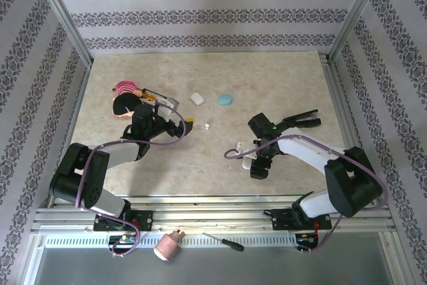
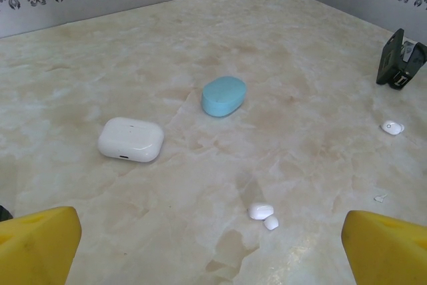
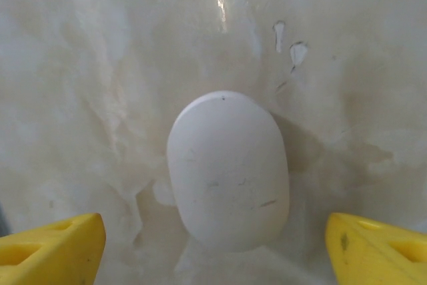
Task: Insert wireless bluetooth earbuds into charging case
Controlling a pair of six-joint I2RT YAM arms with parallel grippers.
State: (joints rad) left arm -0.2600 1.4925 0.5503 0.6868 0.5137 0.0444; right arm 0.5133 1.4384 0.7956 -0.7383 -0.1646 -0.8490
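Your R gripper [image 3: 215, 248] hangs spread wide over a shut white oval case [image 3: 228, 168], pads clear of it on both sides. L gripper [image 2: 213, 251] is also wide open, holding nothing. Two white earbuds [image 2: 261, 211] lie loose on the table [image 2: 300, 45] just ahead, w/ a squarish white case [image 2: 131, 139] and a blue case [image 2: 223, 95] beyond, both shut. Looks like nothing's inserted yet: opening a case, the pick and the seating all remain.
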